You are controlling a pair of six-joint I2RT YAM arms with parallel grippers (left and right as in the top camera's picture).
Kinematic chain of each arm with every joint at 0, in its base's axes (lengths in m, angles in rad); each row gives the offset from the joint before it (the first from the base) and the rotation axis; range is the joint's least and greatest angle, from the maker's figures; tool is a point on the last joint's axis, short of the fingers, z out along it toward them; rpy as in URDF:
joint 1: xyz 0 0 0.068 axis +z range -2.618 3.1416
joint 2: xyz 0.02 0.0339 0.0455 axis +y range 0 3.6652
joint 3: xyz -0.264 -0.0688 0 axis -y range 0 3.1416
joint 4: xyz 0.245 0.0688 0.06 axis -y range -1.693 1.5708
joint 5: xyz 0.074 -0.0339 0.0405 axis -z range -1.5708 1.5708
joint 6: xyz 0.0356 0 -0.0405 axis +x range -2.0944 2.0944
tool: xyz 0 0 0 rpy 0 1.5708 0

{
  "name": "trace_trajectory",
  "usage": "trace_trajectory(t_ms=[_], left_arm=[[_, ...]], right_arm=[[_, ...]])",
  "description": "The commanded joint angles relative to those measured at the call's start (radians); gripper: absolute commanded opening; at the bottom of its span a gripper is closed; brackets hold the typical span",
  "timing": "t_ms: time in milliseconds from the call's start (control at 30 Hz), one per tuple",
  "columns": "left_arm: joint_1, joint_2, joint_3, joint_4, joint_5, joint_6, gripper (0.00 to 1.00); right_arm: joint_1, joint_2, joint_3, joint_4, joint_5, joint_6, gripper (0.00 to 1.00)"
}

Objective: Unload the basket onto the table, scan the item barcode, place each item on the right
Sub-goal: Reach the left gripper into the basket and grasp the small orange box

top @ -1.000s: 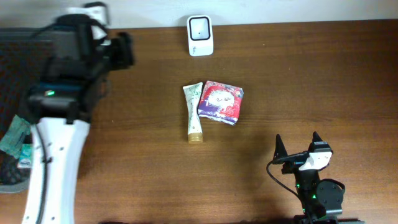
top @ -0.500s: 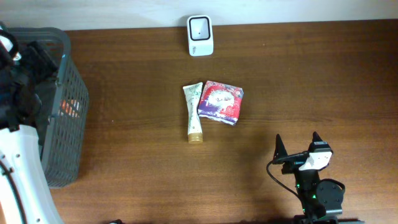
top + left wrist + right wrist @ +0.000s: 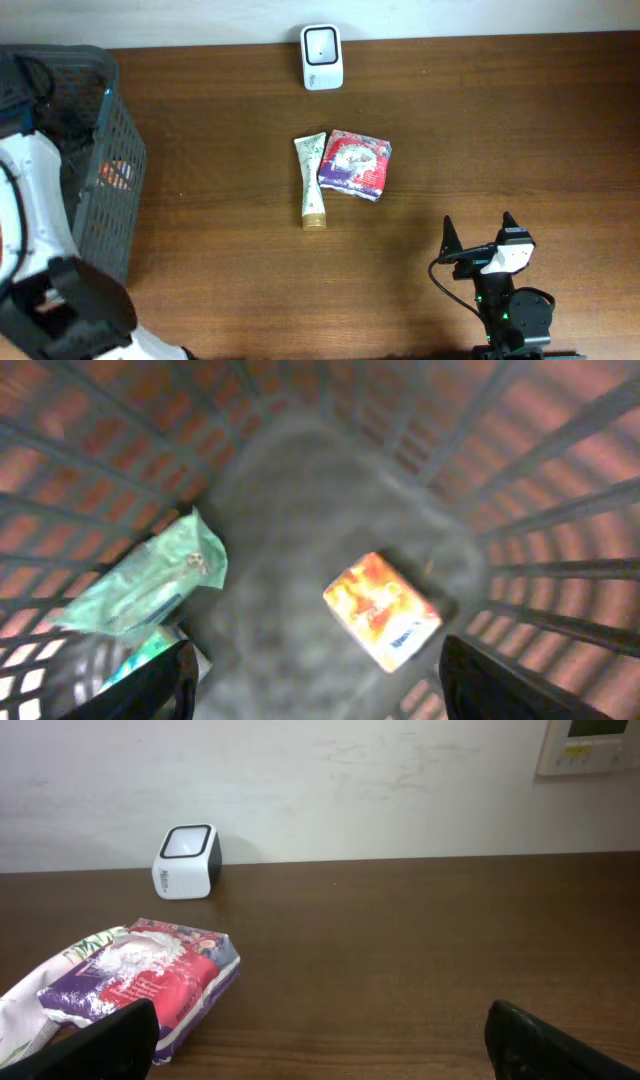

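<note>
Parked in front of the scanner, the right gripper sits wide open and empty. 1 tube and 1 purple-red packet lie between them. Far left of the scanner, the left gripper hangs open and empty in the basket, over an orange box, likely its pick.

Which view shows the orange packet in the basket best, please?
The left wrist view: the orange packet lies fully visible on the basket floor. Overhead shows only an orange sliver through the mesh; the right wrist view misses it.
</note>
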Motion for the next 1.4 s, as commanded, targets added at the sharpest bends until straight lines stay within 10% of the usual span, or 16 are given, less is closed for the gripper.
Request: trace_trajectory(t_ms=[0,167,800,1033,1367], left_arm=[[0.085,0.076,-0.014,0.003,0.127,0.054,0.8],[0.175,0.092,-0.014,0.037,0.419,0.055,0.7],[0.166,0.429,-0.016,0.102,0.618,-0.009,0.72],[0.169,0.453,-0.005,0.084,0.611,-0.009,0.04],[0.218,0.446,0.648,-0.389,0.606,0.003,0.0]], right_arm=[[0.006,-0.007,-0.007,-0.004,0.012,-0.007,0.99],[0.006,-0.007,-0.007,-0.004,0.012,-0.007,0.99],[0.006,-0.007,-0.007,-0.004,0.012,-0.007,0.99],[0.006,-0.007,-0.007,-0.004,0.012,-0.007,0.99],[0.006,-0.007,-0.007,-0.004,0.012,-0.007,0.99]])
